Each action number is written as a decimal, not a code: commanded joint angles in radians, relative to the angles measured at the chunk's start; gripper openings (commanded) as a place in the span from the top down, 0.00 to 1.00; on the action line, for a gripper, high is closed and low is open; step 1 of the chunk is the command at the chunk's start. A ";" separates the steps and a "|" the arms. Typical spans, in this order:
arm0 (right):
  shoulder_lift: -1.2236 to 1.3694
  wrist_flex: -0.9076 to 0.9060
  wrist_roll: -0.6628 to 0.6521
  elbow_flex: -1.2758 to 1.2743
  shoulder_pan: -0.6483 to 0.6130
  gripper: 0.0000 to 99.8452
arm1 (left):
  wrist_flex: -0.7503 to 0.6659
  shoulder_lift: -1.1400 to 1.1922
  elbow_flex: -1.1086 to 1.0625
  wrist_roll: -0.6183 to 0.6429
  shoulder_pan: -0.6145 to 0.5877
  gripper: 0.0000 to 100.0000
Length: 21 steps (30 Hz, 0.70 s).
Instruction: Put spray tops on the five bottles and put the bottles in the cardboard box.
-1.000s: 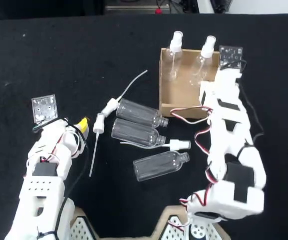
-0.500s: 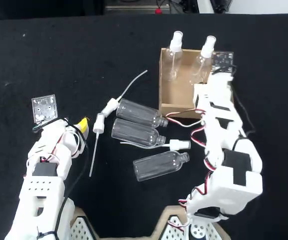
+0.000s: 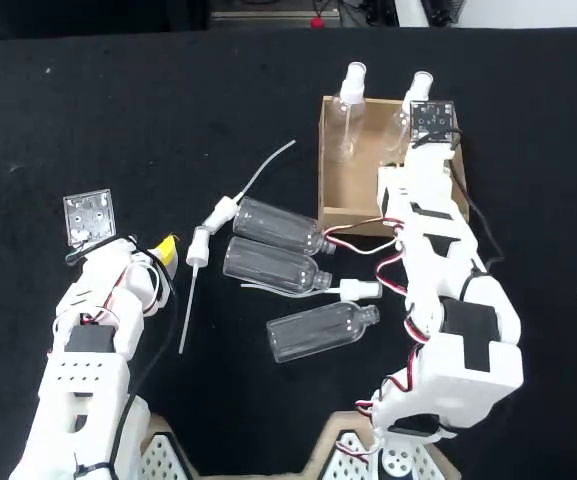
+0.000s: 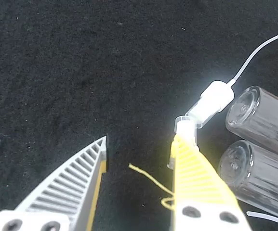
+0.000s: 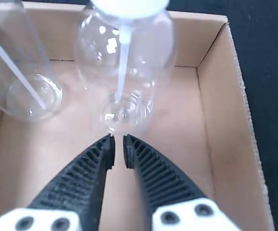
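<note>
Left arm lies along the lower left of the high view, stretched up-frame, wrist low over the black table. Left gripper is released: grey and yellow fingers spread wide, nothing between them. The yellow tip sits right at the head of one loose spray top.

3 uncapped bottles lie on their sides at frame centre, long axes roughly left-right, necks all to the right.
- Lowest: neck tilted slightly up-frame.
- Middle: neck slightly down-frame.
- Upper: neck slightly down-frame, toward the box's lower left corner.

3 loose spray tops:
- One between the lowest and middle bottles, tube pointing left.
- One left of the bottles, tube running down-frame.
- One just above it, tube running to the upper right.

Right arm rises from bottom centre-right, reaching up-frame over the right side of the cardboard box, wrist tipped down into it. Right gripper is clenched to a thin gap, gripping nothing, tips over the box floor just short of a bottle base.

2 capped bottles stand upright at the box's far wall, upper centre-right: one left, one right, spray heads up.
</note>
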<state>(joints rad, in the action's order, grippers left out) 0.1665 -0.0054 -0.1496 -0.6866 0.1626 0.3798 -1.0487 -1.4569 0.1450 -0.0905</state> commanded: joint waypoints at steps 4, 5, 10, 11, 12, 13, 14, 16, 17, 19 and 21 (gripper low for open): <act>0.045 -0.012 -0.003 0.090 -0.012 0.99 | -0.021 -0.006 0.010 -0.003 -0.010 0.79; 0.056 -0.011 -0.003 0.097 -0.012 0.99 | -0.021 -0.006 0.010 -0.003 -0.010 0.79; 0.084 -0.011 -0.003 0.133 -0.012 0.99 | -0.021 -0.006 0.010 -0.003 -0.010 0.79; 0.087 -0.008 -0.003 0.136 -0.012 0.99 | -0.021 -0.006 0.010 -0.003 -0.010 0.79; 0.088 -0.005 -0.003 0.136 -0.012 0.99 | -0.021 -0.006 0.010 -0.003 -0.010 0.79; 0.088 -0.005 -0.003 0.137 -0.012 0.99 | -0.021 -0.006 0.010 -0.003 -0.010 0.79; 0.090 -0.005 -0.003 0.142 -0.014 0.99 | -0.021 -0.006 0.010 -0.003 -0.010 0.79; 0.090 -0.005 -0.003 0.143 -0.014 0.99 | -0.021 -0.008 0.010 -0.003 -0.010 0.79; 0.090 -0.005 -0.002 0.143 -0.014 0.99 | -0.021 -0.008 0.010 -0.003 -0.010 0.79; 0.084 -0.009 0.003 0.139 -0.014 0.99 | -0.021 -0.008 0.010 -0.003 -0.010 0.79; 0.082 -0.011 0.005 0.139 -0.012 0.99 | -0.021 -0.008 0.010 -0.003 -0.010 0.79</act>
<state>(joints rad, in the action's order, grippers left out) 0.2647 -0.0054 -0.1496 -0.6114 0.1626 0.3798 -1.0487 -1.4569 0.1450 -0.0905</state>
